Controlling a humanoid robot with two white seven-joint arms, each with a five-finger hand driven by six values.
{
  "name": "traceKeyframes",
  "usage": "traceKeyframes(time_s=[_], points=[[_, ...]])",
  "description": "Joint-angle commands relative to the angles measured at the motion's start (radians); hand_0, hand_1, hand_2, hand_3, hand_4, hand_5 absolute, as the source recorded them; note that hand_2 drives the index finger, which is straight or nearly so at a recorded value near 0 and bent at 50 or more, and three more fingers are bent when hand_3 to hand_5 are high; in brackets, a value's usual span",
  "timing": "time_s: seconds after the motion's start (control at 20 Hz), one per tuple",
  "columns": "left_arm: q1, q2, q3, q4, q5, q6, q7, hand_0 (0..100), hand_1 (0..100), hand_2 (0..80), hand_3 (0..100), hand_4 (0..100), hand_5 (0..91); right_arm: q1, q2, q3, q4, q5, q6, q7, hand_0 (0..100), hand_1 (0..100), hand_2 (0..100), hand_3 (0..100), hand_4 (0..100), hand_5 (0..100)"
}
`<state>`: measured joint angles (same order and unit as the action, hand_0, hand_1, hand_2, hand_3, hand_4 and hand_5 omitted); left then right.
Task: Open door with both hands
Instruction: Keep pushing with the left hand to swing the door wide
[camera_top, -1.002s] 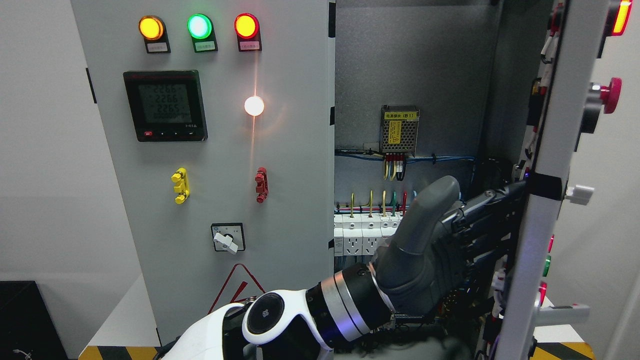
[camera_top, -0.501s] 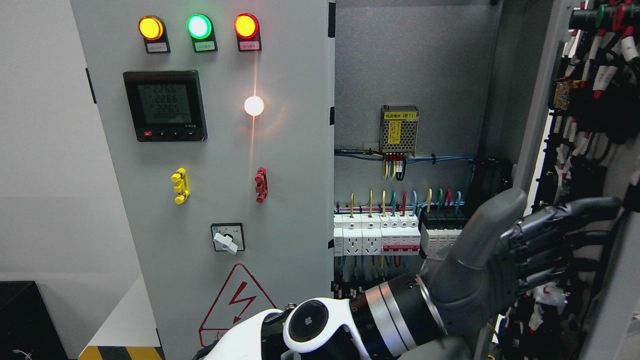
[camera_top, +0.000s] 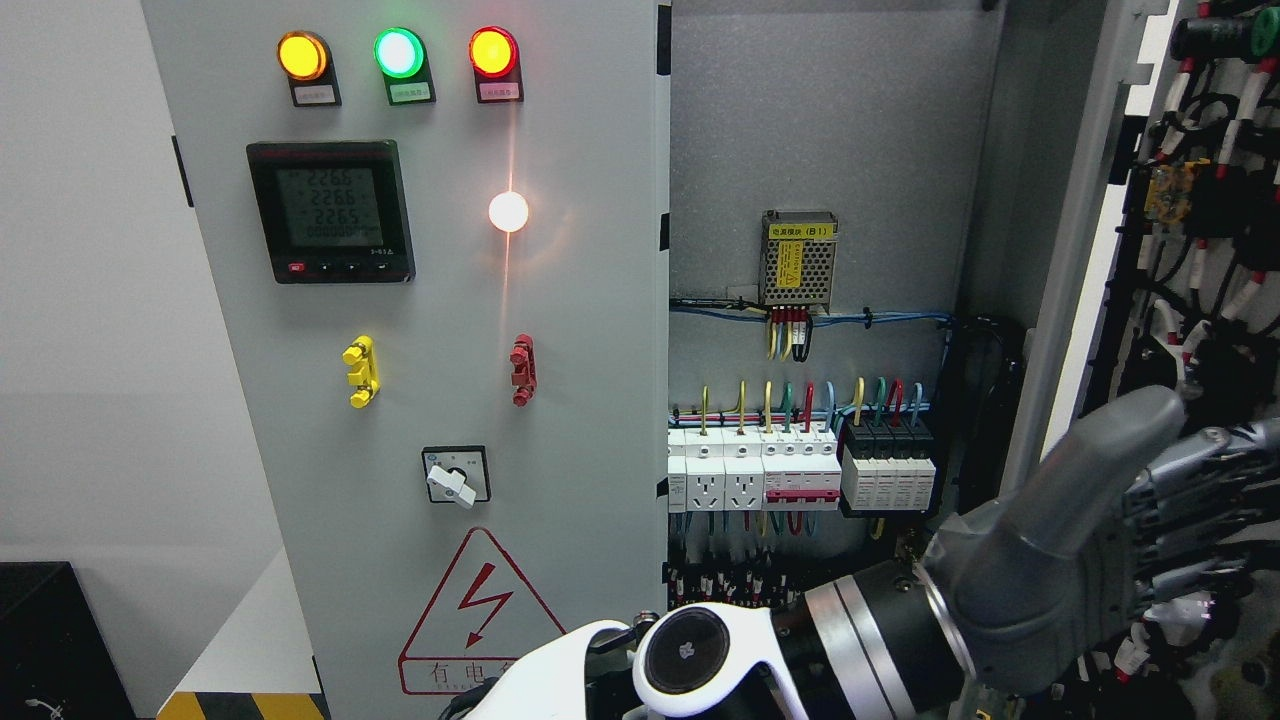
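The left hand (camera_top: 1090, 540), grey with dark jointed fingers (camera_top: 1190, 500), reaches from the bottom of the picture across to the far right. Its thumb stands up and the fingers are stretched out to the right, lying against the inner side of the open grey metal right door (camera_top: 1210, 250). The fingertips run past the picture's edge, so I cannot tell if they hook around anything; what shows of them is extended, not curled. The white and black forearm (camera_top: 700, 655) with a silver wrist ring lies low in the middle.

The right door is swung wide open at the right edge, and its inner face carries many black wires with red and white sleeves. Behind the hand the inside of the grey cabinet (camera_top: 820, 130) is visible: a row of white circuit breakers (camera_top: 750, 475) with coloured wires on top, black breakers (camera_top: 888, 470) beside them, and higher up a small perforated power supply with a yellow label (camera_top: 799, 260).

The grey left door (camera_top: 420, 420) is closed. It carries three round lamps (amber, green, red) (camera_top: 398, 52), a black digital meter (camera_top: 331, 211), a glowing white lamp (camera_top: 508, 211), a yellow handle (camera_top: 360, 371), a red handle (camera_top: 522, 369), a white rotary switch (camera_top: 455, 478) and a red triangular warning sign (camera_top: 482, 612).
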<state>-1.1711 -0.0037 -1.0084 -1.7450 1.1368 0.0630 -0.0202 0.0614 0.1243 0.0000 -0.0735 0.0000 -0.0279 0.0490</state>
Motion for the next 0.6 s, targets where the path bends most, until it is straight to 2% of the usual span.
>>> traceKeyframes(time_s=[0.0,0.3,0.55], points=[[-0.021,-0.108,-0.036,0.085,-0.002,-0.002,0.000,0,0,0.0,0,0,0.0,0.000,0.000,-0.005,0.000,0.017,-0.001,0.000,19,0,0,0,0,0],[-0.059,-0.165,-0.059,0.182,-0.003,-0.006,-0.001,0,0,0.0,0,0,0.0,0.000,0.000,-0.005,0.000,0.017,0.000,0.000,19,0,0,0,0,0],[-0.084,-0.171,-0.088,0.214,0.000,-0.011,-0.001,0,0,0.0,0,0,0.0,0.000,0.000,-0.005,0.000,0.018,0.000,0.000,19,0,0,0,0,0]])
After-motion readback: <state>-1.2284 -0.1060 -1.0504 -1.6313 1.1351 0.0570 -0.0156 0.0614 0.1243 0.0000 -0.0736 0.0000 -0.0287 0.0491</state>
